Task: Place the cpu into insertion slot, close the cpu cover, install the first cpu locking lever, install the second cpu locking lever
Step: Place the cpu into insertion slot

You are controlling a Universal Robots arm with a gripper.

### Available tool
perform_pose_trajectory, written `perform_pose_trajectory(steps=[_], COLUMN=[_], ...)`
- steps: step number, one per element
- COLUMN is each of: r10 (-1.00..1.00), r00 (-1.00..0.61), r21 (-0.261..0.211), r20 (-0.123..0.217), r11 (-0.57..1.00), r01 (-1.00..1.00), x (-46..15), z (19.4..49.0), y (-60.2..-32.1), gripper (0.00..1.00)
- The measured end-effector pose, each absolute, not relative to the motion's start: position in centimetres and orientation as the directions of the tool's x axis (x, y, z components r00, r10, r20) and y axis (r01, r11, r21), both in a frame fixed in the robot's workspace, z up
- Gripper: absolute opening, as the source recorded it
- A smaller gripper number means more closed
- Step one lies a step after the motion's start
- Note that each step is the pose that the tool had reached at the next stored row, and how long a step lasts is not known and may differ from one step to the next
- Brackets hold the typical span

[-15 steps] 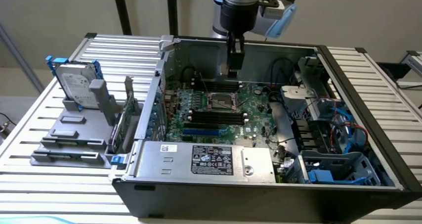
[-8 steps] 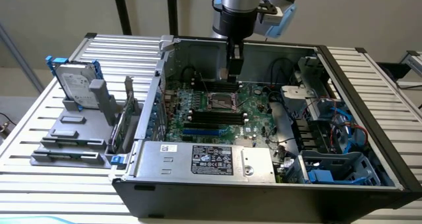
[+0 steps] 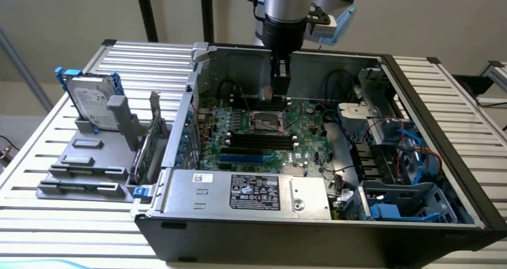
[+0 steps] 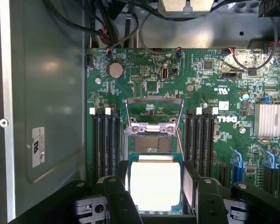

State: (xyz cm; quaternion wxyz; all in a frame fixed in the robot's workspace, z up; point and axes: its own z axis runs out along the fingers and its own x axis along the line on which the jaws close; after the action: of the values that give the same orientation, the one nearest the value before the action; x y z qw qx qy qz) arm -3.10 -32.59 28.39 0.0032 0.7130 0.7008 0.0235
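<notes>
Nearest the exterior camera runs the black front wall of the open computer case [image 3: 317,239], which lies on a slatted metal table [image 3: 47,221]. Just behind that wall sits the grey labelled power supply [image 3: 246,192].

On the exterior view's left, outside the case, a hard drive [image 3: 87,103] stands upright in a blue bracket above some grey holders [image 3: 83,162]. Further right, inside the case, lies the green motherboard [image 3: 305,144]. The arm [image 3: 284,13] reaches straight down over it, with the gripper [image 3: 273,94] low above the insertion slot [image 3: 269,122]. On the exterior view's right, a blue drive cage [image 3: 404,201] fills the near corner of the case.

In the wrist view the gripper [image 4: 155,186] is clamped on the cpu [image 4: 155,185], silvery face to the camera, one of the fingers [image 4: 190,184] against each of two opposite edges. The chip hangs clear of the board, near the insertion slot [image 4: 151,143] but not in it. The socket lies uncovered: the cpu cover [image 4: 154,100] is folded back off it on the side away from the gripper. Black memory slots [image 4: 107,140] flank the socket on both sides.
</notes>
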Motion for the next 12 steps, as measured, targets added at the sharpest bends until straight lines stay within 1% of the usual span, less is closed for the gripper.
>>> perform_pose_trajectory(steps=[12], r10=[0.999], r00=[0.012], r21=[0.033], r20=[0.041], r11=[-0.014], r01=[0.999], x=[-3.1], z=[26.9], y=[-32.6], gripper=[0.55])
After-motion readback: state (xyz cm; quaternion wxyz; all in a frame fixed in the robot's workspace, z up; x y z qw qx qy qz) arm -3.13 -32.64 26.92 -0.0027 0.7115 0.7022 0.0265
